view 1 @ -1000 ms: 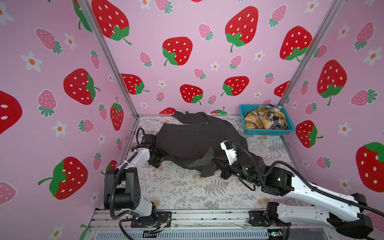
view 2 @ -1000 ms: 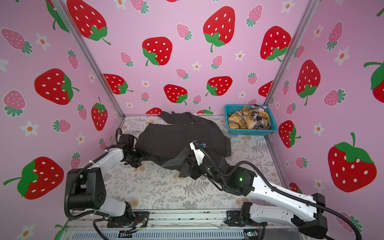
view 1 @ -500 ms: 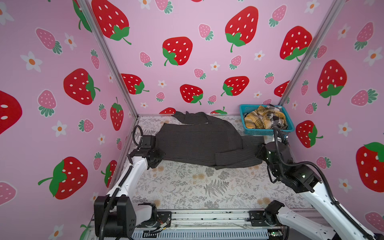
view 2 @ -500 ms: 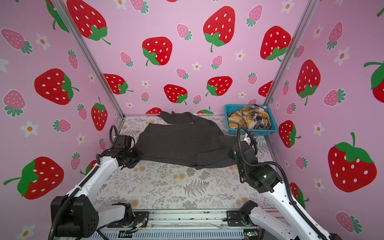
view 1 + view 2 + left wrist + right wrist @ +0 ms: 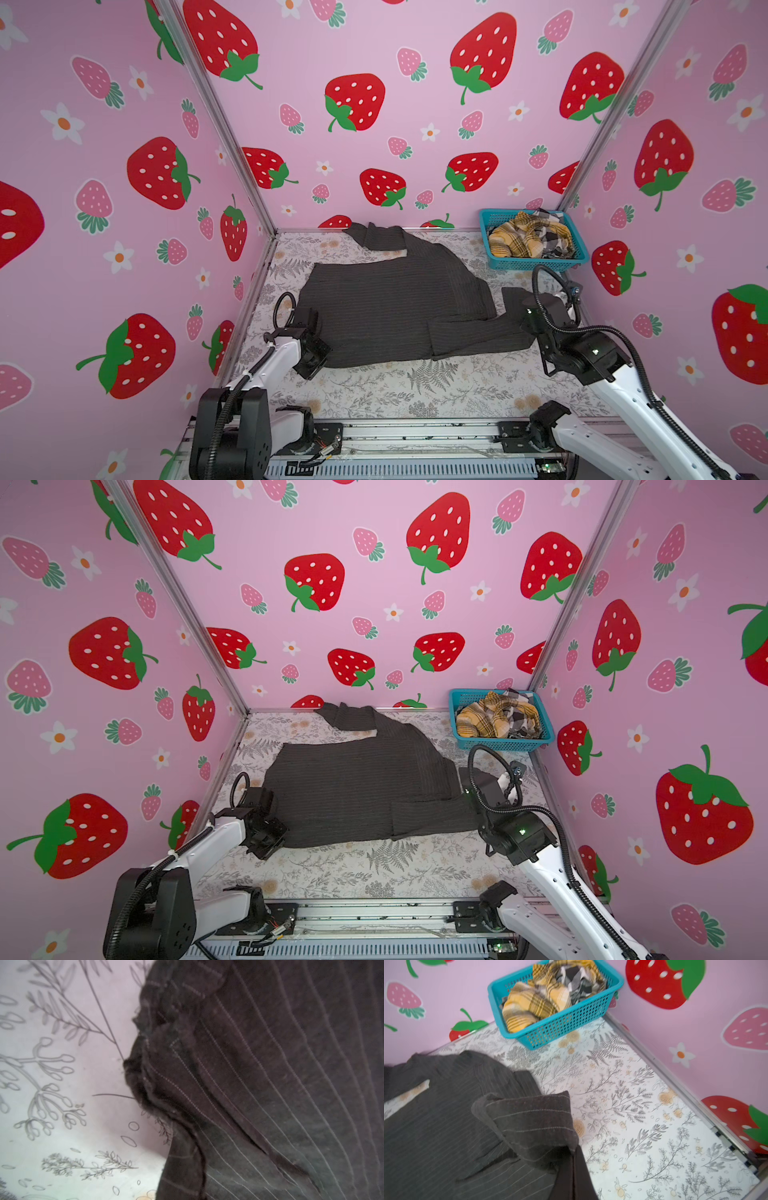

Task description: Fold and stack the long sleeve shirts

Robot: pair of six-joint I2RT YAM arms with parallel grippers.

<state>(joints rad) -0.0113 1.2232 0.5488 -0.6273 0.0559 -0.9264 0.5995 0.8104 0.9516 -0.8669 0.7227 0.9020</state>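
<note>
The dark charcoal pinstriped long sleeve shirt (image 5: 386, 307) (image 5: 353, 796) lies spread across the floral table. One sleeve (image 5: 374, 237) trails toward the back wall. My left gripper (image 5: 318, 330) (image 5: 272, 814) sits at the shirt's near left corner, shut on the bunched hem (image 5: 182, 1167) that fills the left wrist view. My right gripper (image 5: 530, 316) (image 5: 478, 796) is at the shirt's right end, shut on a folded flap of the cloth (image 5: 533, 1120) lifted well off the table. No fingers show in the left wrist view.
A teal basket (image 5: 536, 264) (image 5: 566, 1022) stands in the back right corner, holding a crumpled mustard plaid shirt (image 5: 515, 243) (image 5: 529, 1005) and a black-white check one (image 5: 555, 239) (image 5: 575, 978). Pink strawberry walls close in on three sides. A metal rail (image 5: 415, 436) runs along the front.
My right gripper has pulled its bunched cloth from the middle front out to the right, stretching the shirt flat. My left gripper has shut on the left hem.
</note>
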